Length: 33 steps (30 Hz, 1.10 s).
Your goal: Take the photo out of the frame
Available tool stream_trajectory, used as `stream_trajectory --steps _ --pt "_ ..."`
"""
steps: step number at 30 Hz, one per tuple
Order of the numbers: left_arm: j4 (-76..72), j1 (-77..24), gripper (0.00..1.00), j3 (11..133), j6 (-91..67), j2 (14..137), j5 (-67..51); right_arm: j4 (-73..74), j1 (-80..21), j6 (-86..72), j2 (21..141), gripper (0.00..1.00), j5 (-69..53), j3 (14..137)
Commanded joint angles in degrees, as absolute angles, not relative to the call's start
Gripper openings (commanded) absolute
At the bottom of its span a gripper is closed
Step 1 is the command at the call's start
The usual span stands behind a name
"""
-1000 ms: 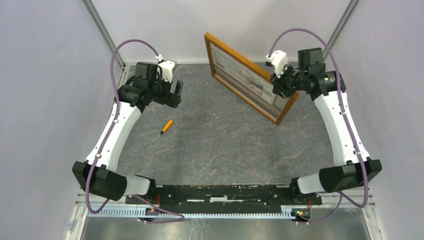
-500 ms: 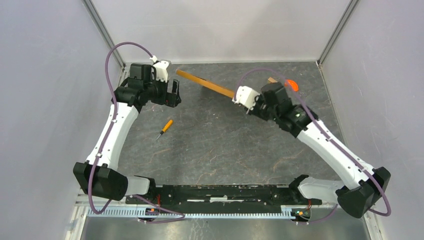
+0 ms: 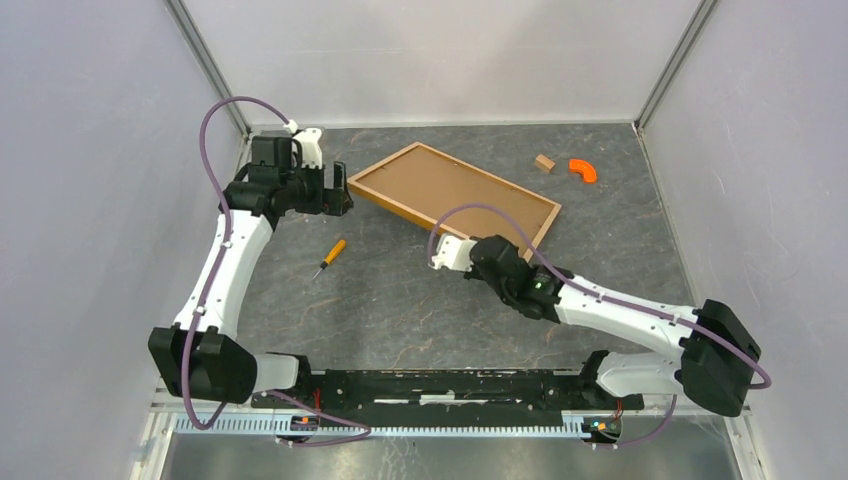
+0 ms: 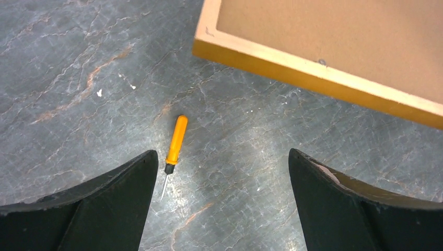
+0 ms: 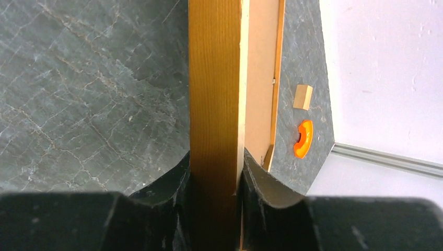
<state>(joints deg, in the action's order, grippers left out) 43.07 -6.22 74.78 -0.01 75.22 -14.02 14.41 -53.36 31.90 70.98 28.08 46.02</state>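
Frame (image 5: 214, 94) rim sits pinched in right tool (image 5: 215, 162), clear only wrist-side.

Two arms with white links (image 3: 226, 262) and black joints (image 3: 205, 362), looping purple cables (image 3: 236, 99), white wrist camera housings (image 3: 452, 252), matte black curved jaws

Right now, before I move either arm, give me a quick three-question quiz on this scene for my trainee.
1. True or false: the frame has its backing board facing up.
2. What lies below the open left jaws? A) screwdriver B) wooden block C) orange curved piece
3. Fill in: the right jaws are clamped on the edge of the ____.
Key: 1 true; 2 A; 3 frame.
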Motion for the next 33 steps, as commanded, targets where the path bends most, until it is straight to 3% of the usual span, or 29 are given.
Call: stream_trajectory --steps 1,10,15,19,21,33 --pt "40.2 -4.3 1.0 73.6 -2.3 72.2 -14.3 10.3 -55.2 28.8 70.3 0.03 25.0 37.5" --pt "38.8 -3.7 1.0 70.8 -0.5 72.8 -14.8 2.9 -58.3 36.0 68.6 0.02 19.1 25.1" --pt "38.6 -3.7 1.0 70.1 -0.1 73.2 -14.7 4.9 -59.6 36.9 69.3 0.32 16.0 24.6" --pt "38.5 -3.8 1.0 70.1 1.5 73.6 -14.4 6.9 -60.0 36.5 69.6 0.7 14.2 24.9" --pt "38.4 -3.8 1.0 70.0 1.7 73.9 -14.2 8.0 -60.3 36.2 69.4 0.81 13.5 25.3" --pt "41.7 -4.1 1.0 73.5 6.8 80.0 -22.6 13.5 -56.8 32.3 63.6 0.98 5.2 30.3"
